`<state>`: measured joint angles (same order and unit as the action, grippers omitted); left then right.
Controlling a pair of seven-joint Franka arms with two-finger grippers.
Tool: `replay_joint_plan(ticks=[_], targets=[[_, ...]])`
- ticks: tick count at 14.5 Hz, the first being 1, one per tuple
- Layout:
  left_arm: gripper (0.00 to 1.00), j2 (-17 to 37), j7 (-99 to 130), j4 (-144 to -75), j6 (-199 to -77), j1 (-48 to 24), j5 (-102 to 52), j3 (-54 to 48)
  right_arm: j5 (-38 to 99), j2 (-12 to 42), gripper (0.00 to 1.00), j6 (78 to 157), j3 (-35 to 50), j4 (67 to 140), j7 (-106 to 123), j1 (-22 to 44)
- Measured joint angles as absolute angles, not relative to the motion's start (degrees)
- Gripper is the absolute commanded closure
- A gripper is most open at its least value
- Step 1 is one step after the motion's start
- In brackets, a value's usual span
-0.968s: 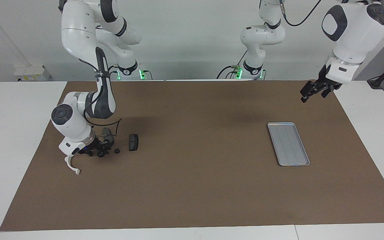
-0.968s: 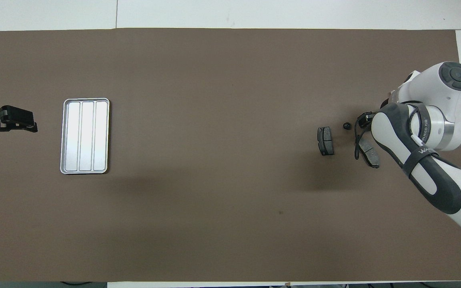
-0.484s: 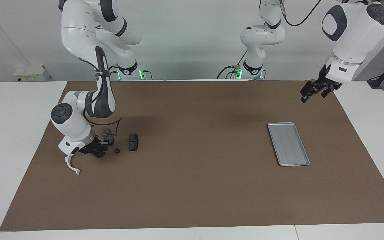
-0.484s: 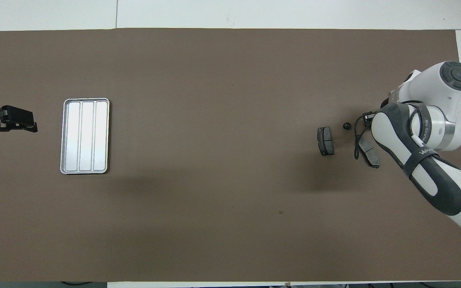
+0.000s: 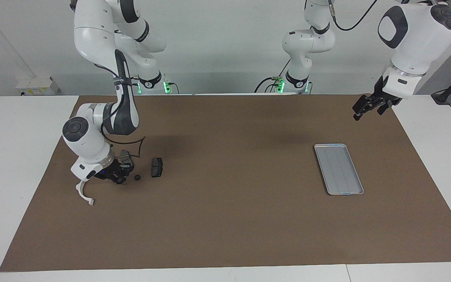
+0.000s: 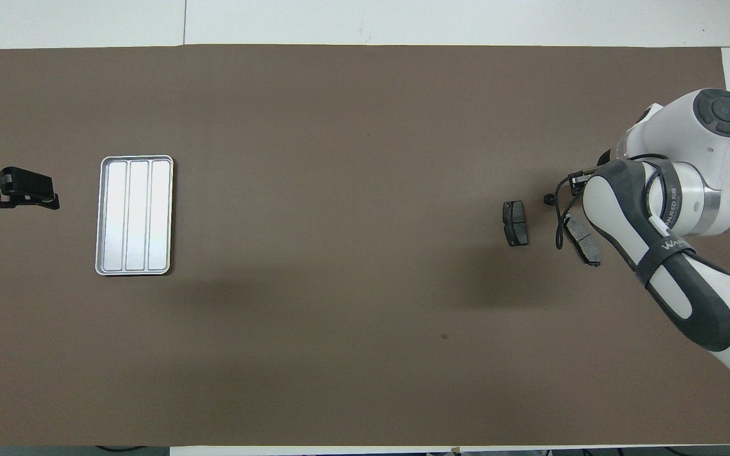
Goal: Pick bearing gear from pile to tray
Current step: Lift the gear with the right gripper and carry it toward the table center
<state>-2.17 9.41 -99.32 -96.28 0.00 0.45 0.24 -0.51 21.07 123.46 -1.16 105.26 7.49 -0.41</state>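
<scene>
The pile lies toward the right arm's end of the table. My right gripper (image 5: pixel 119 178) is low over it, shut on a small black round piece, the bearing gear (image 5: pixel 120 181). A second small black round piece (image 5: pixel 137 178) (image 6: pixel 549 199) lies beside it. One dark brake pad (image 5: pixel 156 167) (image 6: pixel 515 223) lies apart, and another (image 6: pixel 584 241) is half under the right arm. The white curved bracket (image 5: pixel 83 194) rests next to the right hand; in the overhead view the arm hides it. The silver tray (image 5: pixel 338 169) (image 6: pixel 135 215) holds nothing. My left gripper (image 5: pixel 356 113) (image 6: pixel 53 201) waits, open, in the air over the mat's edge.
A brown mat (image 5: pixel 229 219) covers the table, with white tabletop (image 5: pixel 14 156) around it. A black cable (image 6: pixel 559 228) loops from the right wrist over the pile. A wide stretch of bare mat separates the pile from the tray.
The right gripper's fingers have closed on the round black piece, and the right arm has risen a little over the pile. The left arm has stayed where it was.
</scene>
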Motion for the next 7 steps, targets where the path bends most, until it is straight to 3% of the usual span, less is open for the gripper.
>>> replay_joint_plan(ticks=[7], targets=[[0.00, -2.2, 9.4, -99.3, -96.3, 0.0, 0.4, 0.2, -0.4, 13.7, 1.00, 111.2, -0.8, 96.4, -4.8, 11.2]])
